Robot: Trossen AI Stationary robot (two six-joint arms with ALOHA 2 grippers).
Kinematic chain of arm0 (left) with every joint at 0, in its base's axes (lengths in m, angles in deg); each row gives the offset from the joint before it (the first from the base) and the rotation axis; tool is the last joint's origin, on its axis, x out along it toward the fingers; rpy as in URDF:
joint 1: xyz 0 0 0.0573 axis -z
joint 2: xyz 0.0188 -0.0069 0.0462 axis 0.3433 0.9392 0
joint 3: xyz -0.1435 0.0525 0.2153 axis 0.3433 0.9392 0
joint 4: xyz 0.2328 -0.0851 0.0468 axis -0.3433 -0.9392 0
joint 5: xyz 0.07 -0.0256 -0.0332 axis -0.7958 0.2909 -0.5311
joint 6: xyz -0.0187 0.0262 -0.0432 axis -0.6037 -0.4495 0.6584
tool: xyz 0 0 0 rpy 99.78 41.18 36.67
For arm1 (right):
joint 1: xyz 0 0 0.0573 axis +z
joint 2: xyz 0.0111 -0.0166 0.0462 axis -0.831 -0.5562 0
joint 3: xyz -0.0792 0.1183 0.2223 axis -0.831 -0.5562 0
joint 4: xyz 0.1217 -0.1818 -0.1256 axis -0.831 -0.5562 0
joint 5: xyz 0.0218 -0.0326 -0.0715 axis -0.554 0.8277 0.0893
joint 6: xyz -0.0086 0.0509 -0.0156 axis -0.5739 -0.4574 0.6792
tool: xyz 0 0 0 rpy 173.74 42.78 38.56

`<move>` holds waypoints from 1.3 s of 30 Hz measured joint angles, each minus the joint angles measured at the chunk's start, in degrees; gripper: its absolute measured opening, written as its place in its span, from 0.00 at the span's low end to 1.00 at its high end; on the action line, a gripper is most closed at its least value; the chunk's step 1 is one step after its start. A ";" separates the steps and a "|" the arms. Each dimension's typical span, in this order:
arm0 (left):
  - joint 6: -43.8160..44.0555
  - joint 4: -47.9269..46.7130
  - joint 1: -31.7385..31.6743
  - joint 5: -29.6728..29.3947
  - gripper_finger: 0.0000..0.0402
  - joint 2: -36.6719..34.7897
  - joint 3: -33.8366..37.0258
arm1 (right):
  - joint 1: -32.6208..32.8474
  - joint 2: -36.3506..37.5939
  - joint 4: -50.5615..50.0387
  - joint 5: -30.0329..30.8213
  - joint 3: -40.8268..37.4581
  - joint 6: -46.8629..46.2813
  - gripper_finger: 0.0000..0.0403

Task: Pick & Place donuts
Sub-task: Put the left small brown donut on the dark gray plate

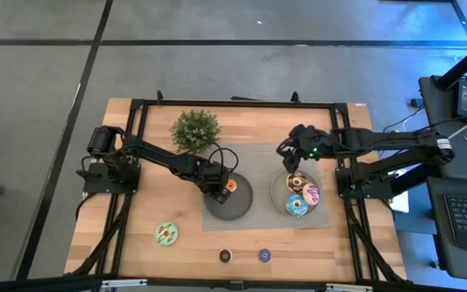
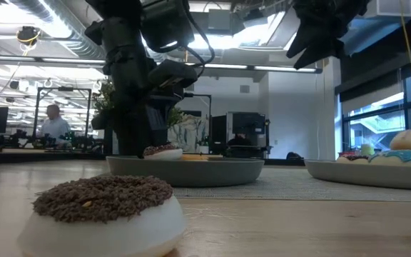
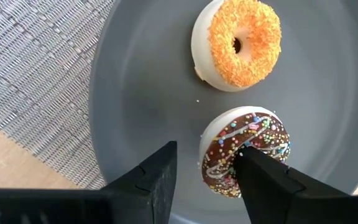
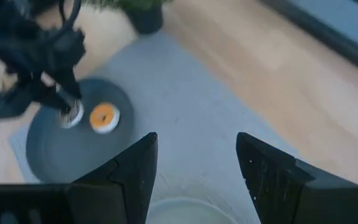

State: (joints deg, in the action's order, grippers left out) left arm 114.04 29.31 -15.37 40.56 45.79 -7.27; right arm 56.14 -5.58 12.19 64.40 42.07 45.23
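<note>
Nearest the low camera sits the mini brown donut (image 2: 102,214) on the bare wooden surface (image 1: 136,243), with a purple one (image 1: 264,255) just beside it and the green donut (image 1: 166,234) farther toward the left arm's side. From there I work down in size: grey mat (image 1: 258,154), potted plant (image 1: 194,130), dark plate (image 1: 242,203), pale bowl (image 1: 277,195).

On the plate, my left tool (image 3: 207,177) stands open with one finger touching the chocolate sprinkled donut (image 3: 244,149), which lies flat; the orange mini donut (image 3: 238,43) lies near it. My right tool (image 4: 197,165) hovers open above the mat by the bowl, which holds the blue (image 1: 297,204), pink (image 1: 310,193) and a dark one (image 1: 296,182).

My worry: lifting the left tool could drag that donut along, sliding it into the orange one or over the rim.
</note>
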 joint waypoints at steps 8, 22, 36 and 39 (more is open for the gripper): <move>-0.02 0.35 0.00 0.03 0.38 -0.04 0.00 | 6.26 -6.88 13.22 -0.70 -2.24 8.86 0.55; 0.67 0.50 0.00 -0.47 0.54 -0.04 0.00 | 10.69 -9.93 54.28 -7.82 -20.40 11.39 0.55; 1.55 4.07 0.00 -0.49 0.62 -0.07 0.04 | 10.76 -19.73 60.08 -8.11 -20.63 12.07 0.55; 1.51 4.62 0.00 -0.54 0.62 -0.07 0.04 | 10.74 -23.11 63.81 -10.47 -20.63 12.90 0.55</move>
State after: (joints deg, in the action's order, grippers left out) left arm 115.55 33.92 -15.37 40.02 45.73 -7.23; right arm 66.88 -28.69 76.00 53.93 21.44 58.13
